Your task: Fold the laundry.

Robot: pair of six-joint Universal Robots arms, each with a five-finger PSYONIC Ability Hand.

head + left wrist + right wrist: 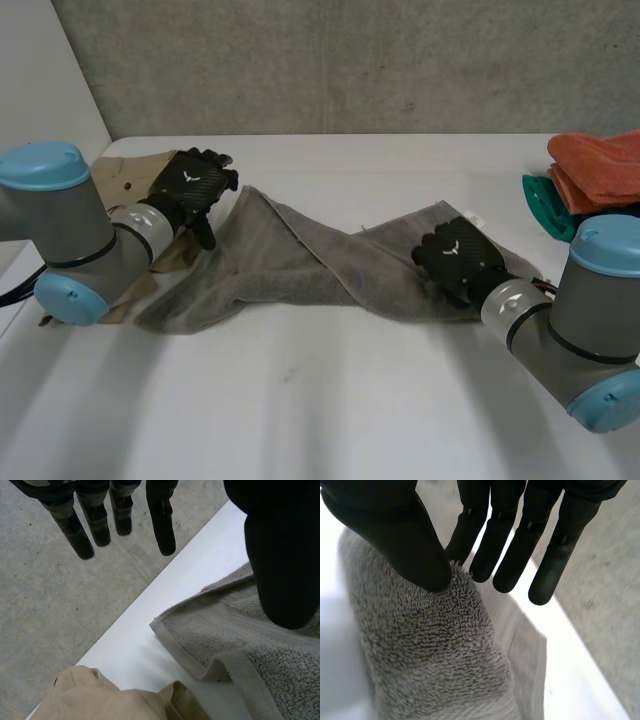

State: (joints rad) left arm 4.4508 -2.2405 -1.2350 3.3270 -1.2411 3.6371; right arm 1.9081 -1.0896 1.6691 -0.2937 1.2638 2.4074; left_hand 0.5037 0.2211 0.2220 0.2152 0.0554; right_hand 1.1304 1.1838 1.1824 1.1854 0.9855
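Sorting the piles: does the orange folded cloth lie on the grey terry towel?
No, the orange folded cloth lies well right of the grey terry towel, with bare white table between.

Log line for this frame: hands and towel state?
left robot hand: open, above far-left corner of grey towel | right robot hand: pinching towel's right end | towel: twisted, unfolded, on table

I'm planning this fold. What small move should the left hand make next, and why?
Probably lower the left hand and pinch the corner of the towel: its fingers are straight, holding nothing, and the corner lies flat on the table beside its thumb.
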